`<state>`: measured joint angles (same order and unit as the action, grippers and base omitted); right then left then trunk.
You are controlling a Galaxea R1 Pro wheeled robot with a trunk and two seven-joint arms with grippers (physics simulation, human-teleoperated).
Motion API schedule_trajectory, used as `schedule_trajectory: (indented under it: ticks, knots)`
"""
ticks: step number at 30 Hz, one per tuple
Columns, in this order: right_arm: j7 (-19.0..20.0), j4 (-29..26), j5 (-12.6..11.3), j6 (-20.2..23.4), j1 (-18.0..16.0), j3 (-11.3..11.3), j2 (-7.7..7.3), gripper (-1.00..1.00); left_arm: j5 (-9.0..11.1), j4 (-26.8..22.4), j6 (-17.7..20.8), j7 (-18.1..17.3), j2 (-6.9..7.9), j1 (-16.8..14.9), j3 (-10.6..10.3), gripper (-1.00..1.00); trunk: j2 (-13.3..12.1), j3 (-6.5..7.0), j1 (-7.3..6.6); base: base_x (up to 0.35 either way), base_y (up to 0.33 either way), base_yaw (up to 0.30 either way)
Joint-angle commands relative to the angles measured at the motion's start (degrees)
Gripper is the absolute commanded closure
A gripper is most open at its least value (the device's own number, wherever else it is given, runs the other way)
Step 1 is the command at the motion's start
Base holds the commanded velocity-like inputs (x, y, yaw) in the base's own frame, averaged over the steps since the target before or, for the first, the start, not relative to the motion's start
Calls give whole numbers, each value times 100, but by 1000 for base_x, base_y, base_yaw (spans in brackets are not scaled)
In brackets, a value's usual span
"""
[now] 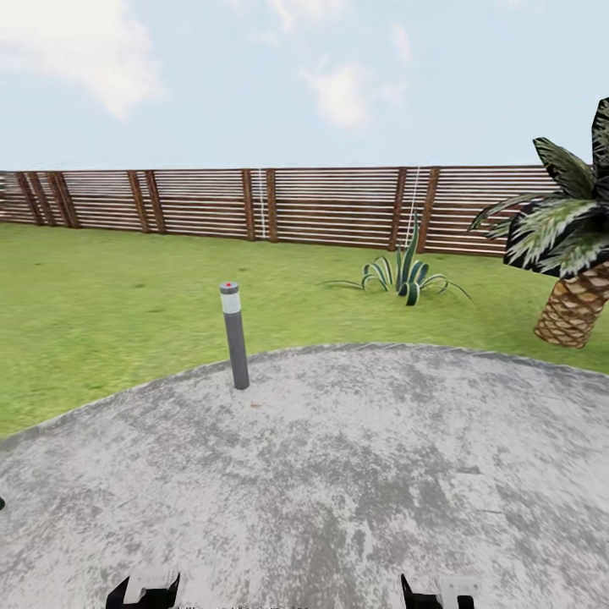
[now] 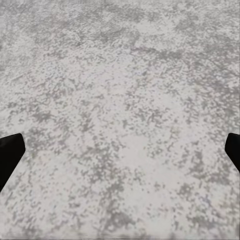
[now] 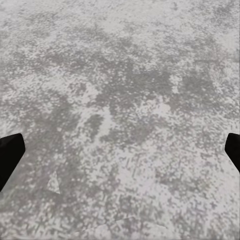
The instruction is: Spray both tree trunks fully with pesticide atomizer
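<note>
1. Nearest of all, at the head view's lower edge, the left gripper (image 1: 144,589) sits at about seven o'clock and the right gripper (image 1: 438,592) at about five. Each wrist view has dark fingertips at its far edges, so both pincers stand wide apart and hold nothing, with only grey paving (image 1: 338,474) beneath them.
2. Going left to right over the garden: the brown slat fence (image 1: 194,201) runs across from ten o'clock to two, with lawn (image 1: 101,313) in front of it.
3. At about eleven o'clock from the paving's middle, a short grey bollard light (image 1: 234,337) stands upright right on the paving's edge.
4. Toward one o'clock a spiky green plant (image 1: 406,277) grows near the fence.
5. At three o'clock a scaly-trunked palm (image 1: 577,306) leans in; that is not one of the task's trees.
6. I cannot say where the pesticide atomizer is from here, nor the two pale trunks; the robot looks to be still searching.
7. My guess on handling: a small rigid plastic bottle, light, slightly slick, liquid sloshing inside. Grip the body or neck squarely, keep it upright, leave the trigger free.
</note>
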<state>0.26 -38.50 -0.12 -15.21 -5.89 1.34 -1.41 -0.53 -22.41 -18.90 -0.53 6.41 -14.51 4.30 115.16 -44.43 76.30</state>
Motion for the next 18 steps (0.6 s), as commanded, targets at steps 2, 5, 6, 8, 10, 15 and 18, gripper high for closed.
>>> schedule_trajectory:
  ticks: [2, 5, 6, 8, 10, 15, 18]
  knots:
    - [0, 0, 2, 0, 0, -1, 0, -100, 0, 0, 0, 0, 0, 0, 0, -100, 0, -15, 0, 0, 0, 176]
    - [0, 0, 3, 0, 0, 4, 0, -100, 0, 0, 0, 0, 1, 0, 0, -100, 0, -38, 0, 0, 0, 178]
    - [0, 0, 3, 0, 0, 4, 0, -100, 0, 0, 0, 0, 1, -1, 0, -100, 0, -45, 0, 0, 0, 179]
    - [0, 0, 3, 0, 0, 4, 0, -100, 0, 0, 0, 0, -3, 0, 0, -100, 0, -60, 0, 0, 0, 179]
    - [0, 0, 3, 0, 0, 6, 0, -100, 0, 0, 0, 0, -4, 0, 0, -100, 0, -75, 0, 34, -8, 179]
    - [0, 0, 3, 0, 0, 4, 0, -100, 0, 0, 0, 0, -5, 0, 0, -100, 0, -113, 0, 211, -138, 179]
    - [0, 0, 3, 0, 0, 2, 0, -100, 0, 0, 0, 0, -5, 0, 0, -100, 0, -135, 0, 240, -165, 179]
